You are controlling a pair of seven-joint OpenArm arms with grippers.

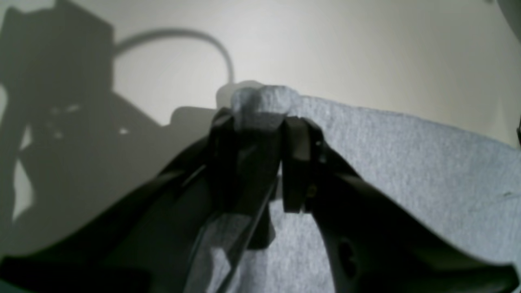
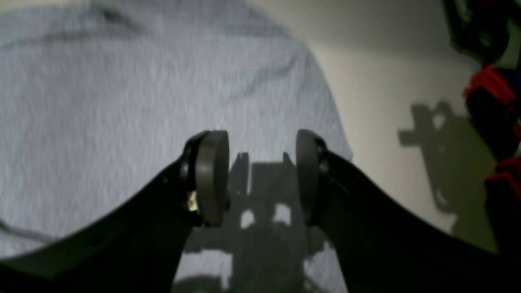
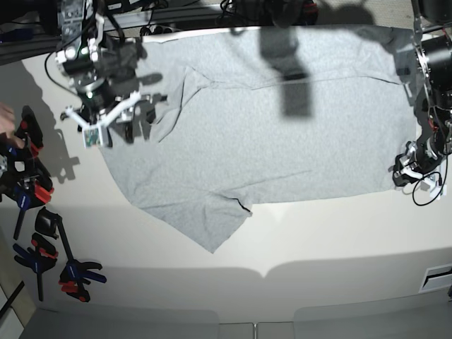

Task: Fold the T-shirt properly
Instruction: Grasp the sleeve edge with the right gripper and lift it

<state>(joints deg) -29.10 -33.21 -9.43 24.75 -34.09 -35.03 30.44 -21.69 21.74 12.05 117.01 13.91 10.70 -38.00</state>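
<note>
t-shirt (image 3: 282, 127) lying flat, far side folded in; left gripper (image 1: 260, 122) pinching its corner, right gripper (image 2: 260, 175) agape above it.

T-shirt (image 3: 268, 120) partly folded on table (image 3: 318, 240), clamps (image 3: 42, 233) beside

workshop bench, spring clamps (image 3: 42, 247), cables (image 3: 141, 10)

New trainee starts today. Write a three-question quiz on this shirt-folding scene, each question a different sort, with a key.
1. True or false: the left gripper has T-shirt fabric between its jaws.
2. The right gripper jaws are: A) apart and empty, B) clamped on a sleeve.
3. Fill in: the clamps lie on the ____.

Key: 1 true; 2 A; 3 table.
</note>
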